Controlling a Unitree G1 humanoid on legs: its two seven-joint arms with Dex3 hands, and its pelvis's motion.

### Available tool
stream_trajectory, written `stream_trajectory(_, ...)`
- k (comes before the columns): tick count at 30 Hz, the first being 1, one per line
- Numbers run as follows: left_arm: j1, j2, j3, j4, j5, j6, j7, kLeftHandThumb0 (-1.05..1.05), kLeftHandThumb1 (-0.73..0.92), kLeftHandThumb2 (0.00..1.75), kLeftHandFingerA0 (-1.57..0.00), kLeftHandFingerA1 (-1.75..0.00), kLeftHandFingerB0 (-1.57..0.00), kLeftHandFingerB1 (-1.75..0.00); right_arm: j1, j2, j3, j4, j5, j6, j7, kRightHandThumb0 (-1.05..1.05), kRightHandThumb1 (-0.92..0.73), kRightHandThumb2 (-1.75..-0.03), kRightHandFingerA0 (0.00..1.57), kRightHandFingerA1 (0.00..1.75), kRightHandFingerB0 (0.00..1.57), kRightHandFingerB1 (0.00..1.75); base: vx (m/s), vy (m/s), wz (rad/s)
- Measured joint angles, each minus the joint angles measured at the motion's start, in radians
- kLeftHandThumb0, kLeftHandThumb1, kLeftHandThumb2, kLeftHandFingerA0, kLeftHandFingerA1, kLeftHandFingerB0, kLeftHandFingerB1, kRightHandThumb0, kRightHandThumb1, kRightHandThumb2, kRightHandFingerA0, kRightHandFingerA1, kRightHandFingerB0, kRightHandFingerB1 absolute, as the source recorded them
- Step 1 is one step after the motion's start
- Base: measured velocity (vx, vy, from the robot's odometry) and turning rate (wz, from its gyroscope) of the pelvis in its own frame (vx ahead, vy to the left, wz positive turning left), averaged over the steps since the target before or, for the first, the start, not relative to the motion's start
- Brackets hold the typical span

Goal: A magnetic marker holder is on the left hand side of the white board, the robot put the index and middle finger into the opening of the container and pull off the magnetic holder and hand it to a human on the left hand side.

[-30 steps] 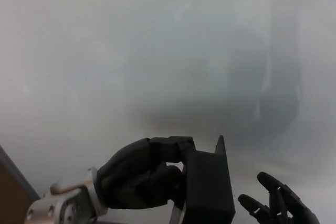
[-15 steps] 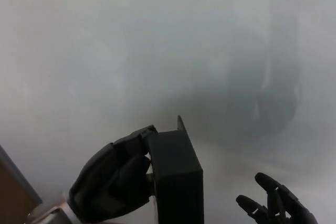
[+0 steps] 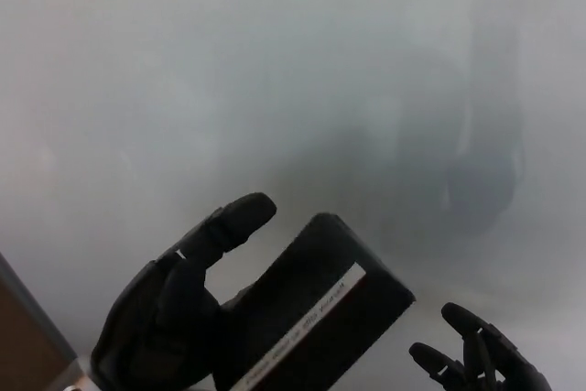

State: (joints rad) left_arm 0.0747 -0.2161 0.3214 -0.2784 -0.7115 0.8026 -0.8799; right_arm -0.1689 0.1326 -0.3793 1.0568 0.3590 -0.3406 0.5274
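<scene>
While the left hand point(image 3: 174, 318) is carrying the black rectangular magnetic marker holder point(image 3: 316, 322) in front of the glossy white board point(image 3: 275, 61), its fingers are hooking the box from the left, with one finger point(image 3: 229, 223) sticking out straight above it. A white label strip is facing up. To hand it leftward well, the hooked fingers should be staying firm and the box level. Low to the right, the right hand point(image 3: 476, 363) is hanging empty, fingers spread.
</scene>
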Motion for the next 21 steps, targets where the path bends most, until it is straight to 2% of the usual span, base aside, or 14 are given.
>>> stream_trajectory(1, 0.005, 0.000, 0.008, -0.002, -0.027, 0.005, 0.016, -0.90, 0.49, 0.86, -0.36, -0.47, -0.13, -0.35, 0.002, 0.000, 0.001, 0.000, 0.000, 0.000, 0.000, -0.61, -0.76, -0.62, 0.59, 0.60, 0.57, 0.52, 0.00, 0.000, 0.00)
stream_trajectory(2, 0.008, 0.000, 0.011, -0.002, -0.042, 0.007, 0.022, -0.91, 0.48, 0.88, -0.29, -0.45, -0.05, -0.32, 0.003, 0.000, 0.001, 0.000, -0.001, 0.000, 0.000, -0.60, -0.77, -0.62, 0.58, 0.60, 0.56, 0.51, 0.00, 0.000, 0.00)
stream_trajectory(6, 0.011, 0.000, 0.022, -0.001, -0.087, 0.018, 0.040, -0.98, 0.53, 0.91, -0.28, -0.45, -0.07, -0.31, 0.007, 0.000, 0.002, 0.001, -0.002, 0.000, 0.000, -0.61, -0.76, -0.62, 0.61, 0.61, 0.59, 0.52, 0.00, 0.000, 0.00)
stream_trajectory(12, 0.015, 0.000, 0.034, 0.000, -0.170, 0.038, 0.062, -1.01, 0.56, 0.94, -0.27, -0.45, -0.08, -0.31, 0.014, 0.000, 0.007, 0.002, -0.003, -0.001, 0.000, -0.61, -0.76, -0.62, 0.58, 0.61, 0.58, 0.52, 0.00, 0.000, 0.00)
stream_trajectory(18, 0.015, -0.001, 0.044, 0.003, -0.252, 0.058, 0.078, -0.94, 0.52, 0.93, -0.27, -0.47, -0.11, -0.29, 0.019, 0.000, 0.013, 0.004, -0.008, -0.003, 0.000, -0.60, -0.78, -0.63, 0.59, 0.63, 0.57, 0.53, 0.00, 0.000, 0.00)
stream_trajectory(20, 0.015, -0.001, 0.046, 0.004, -0.279, 0.064, 0.083, -0.95, 0.53, 0.93, -0.28, -0.47, -0.08, -0.28, 0.020, 0.000, 0.016, 0.005, -0.011, -0.005, -0.001, -0.60, -0.78, -0.63, 0.60, 0.64, 0.58, 0.53, 0.00, 0.000, 0.00)
stream_trajectory(21, 0.015, -0.001, 0.047, 0.004, -0.291, 0.066, 0.085, -1.02, 0.59, 0.95, -0.32, -0.48, -0.05, -0.23, 0.020, 0.000, 0.017, 0.005, -0.013, -0.006, -0.001, -0.61, -0.78, -0.63, 0.59, 0.63, 0.57, 0.54, 0.00, 0.000, 0.00)
